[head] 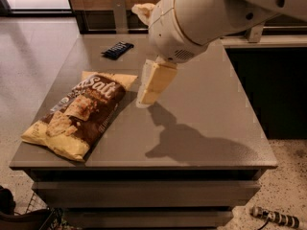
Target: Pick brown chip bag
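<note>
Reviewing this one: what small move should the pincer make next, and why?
Probably shift the pincer sideways until it is over the brown chip bag, then lower it. The pincer hangs above the grey table just beside the bag's "Salt" end, not over it. The bag lies flat on the table, untouched.

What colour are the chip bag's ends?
Pale yellow, camera view; gripper hangs beside the brown chip bag.
</note>
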Controlling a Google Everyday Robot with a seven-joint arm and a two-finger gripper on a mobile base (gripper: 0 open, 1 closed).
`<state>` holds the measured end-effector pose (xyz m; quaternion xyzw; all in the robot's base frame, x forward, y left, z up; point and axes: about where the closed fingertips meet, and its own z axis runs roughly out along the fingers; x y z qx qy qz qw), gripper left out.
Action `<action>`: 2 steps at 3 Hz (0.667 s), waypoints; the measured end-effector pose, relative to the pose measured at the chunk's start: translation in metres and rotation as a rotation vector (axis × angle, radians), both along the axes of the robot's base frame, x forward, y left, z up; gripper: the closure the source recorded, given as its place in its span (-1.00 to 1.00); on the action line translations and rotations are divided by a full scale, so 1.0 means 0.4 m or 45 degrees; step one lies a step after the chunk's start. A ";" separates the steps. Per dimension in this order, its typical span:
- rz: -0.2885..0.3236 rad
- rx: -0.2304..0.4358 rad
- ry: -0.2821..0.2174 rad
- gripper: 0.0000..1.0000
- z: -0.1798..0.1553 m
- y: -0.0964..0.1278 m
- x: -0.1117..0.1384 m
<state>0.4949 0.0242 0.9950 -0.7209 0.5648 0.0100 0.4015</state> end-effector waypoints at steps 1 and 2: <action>0.100 -0.060 0.059 -1.00 -0.057 0.072 0.061; 0.253 -0.095 0.131 -1.00 -0.138 0.181 0.102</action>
